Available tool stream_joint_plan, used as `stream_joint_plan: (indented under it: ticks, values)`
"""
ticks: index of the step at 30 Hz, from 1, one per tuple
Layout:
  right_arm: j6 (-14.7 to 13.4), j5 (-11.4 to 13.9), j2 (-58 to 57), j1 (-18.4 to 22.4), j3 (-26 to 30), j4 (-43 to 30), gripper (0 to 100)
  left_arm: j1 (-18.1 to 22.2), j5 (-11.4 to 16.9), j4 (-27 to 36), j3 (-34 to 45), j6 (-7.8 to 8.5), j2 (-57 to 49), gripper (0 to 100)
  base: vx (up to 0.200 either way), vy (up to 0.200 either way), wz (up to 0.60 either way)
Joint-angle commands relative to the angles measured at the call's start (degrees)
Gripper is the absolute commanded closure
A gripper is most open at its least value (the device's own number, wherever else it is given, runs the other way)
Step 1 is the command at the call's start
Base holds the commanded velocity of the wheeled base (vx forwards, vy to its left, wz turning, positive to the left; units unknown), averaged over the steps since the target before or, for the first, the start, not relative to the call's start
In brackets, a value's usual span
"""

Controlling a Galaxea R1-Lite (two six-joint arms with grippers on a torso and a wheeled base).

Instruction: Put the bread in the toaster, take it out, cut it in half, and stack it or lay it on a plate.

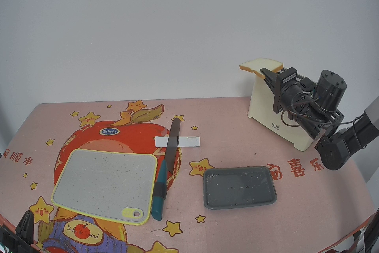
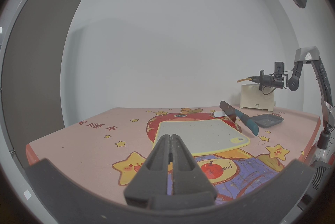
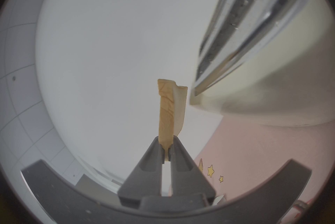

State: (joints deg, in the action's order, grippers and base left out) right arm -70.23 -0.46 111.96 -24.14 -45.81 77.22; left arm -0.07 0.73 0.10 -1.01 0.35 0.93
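Bread [image 1: 261, 66] above toaster [image 1: 263, 107], plate [image 1: 239, 203] nearby

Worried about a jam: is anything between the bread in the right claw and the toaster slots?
Nothing visible. The right claw holds the bread just above the toaster, and the slots look clear.

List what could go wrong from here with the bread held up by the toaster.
1. The right gripper pinches the bread by one edge only, so the soft slice could slip or tear.
2. The slice lies flat above the toaster, not edge-down. Lowered like this, it would likely catch on the top rather than enter a slot.
3. The knife lies between the cutting board and the plate; a low carry could knock it.
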Motion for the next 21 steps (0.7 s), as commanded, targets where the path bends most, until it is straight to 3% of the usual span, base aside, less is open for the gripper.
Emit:
stream_joint_plan:
  ticks: [1,8,9,14,21]
  values:
    - [4.8,-0.1,1.2,-2.5,5.1,5.8,100,0.0,0.0,0.0,1.0,0.0,-0.9,100,0.0,0.0,0.0]
    - [8.1,0.6,1.0,-4.4,7.5,8.5,100,0.0,0.0,0.0,1.0,0.0,-0.9,100,0.0,0.0,0.0]
    - [10.8,0.6,0.8,-5.8,9.1,10.3,100,0.0,0.0,0.0,1.0,0.0,-0.9,100,0.0,0.0,0.0]
    - [15.0,0.6,-1.1,-9.1,11.9,11.9,100,0.0,0.0,0.0,1.0,0.0,-0.9,100,0.0,0.0,0.0]
    - [17.7,0.8,-10.8,-15.0,16.2,10.1,100,0.0,0.0,0.0,1.0,0.0,-0.9,100,0.0,0.0,0.0]
